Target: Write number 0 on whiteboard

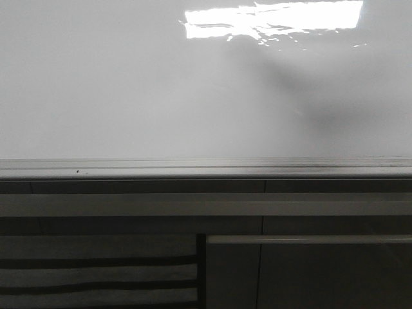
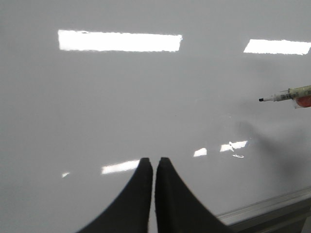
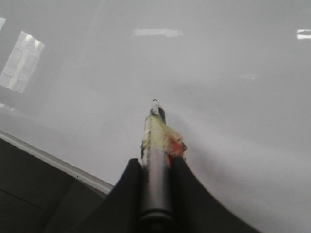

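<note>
Whiteboard (image 1: 129, 96) blank, no 0 drawn yet: right end effector (image 3: 156, 162) clamped on marker (image 3: 156, 145), tip just off the board above its frame (image 3: 53, 162), left end effector (image 2: 154, 165) fingers together, empty; whole loop left.

Only the fingers of the two grippers show, and only in the wrist views. The left gripper (image 2: 154, 162) has two matte black fingers (image 2: 131, 199) that are broad at the base, curve inward and taper to narrow, blunt tips toward 12 o'clock. The right gripper (image 3: 158, 162) has the same matte black fingers (image 3: 124, 199), wide below and flaring outward at 5 and 7 o'clock. No cables, screws or markings can be made out on either.
</note>
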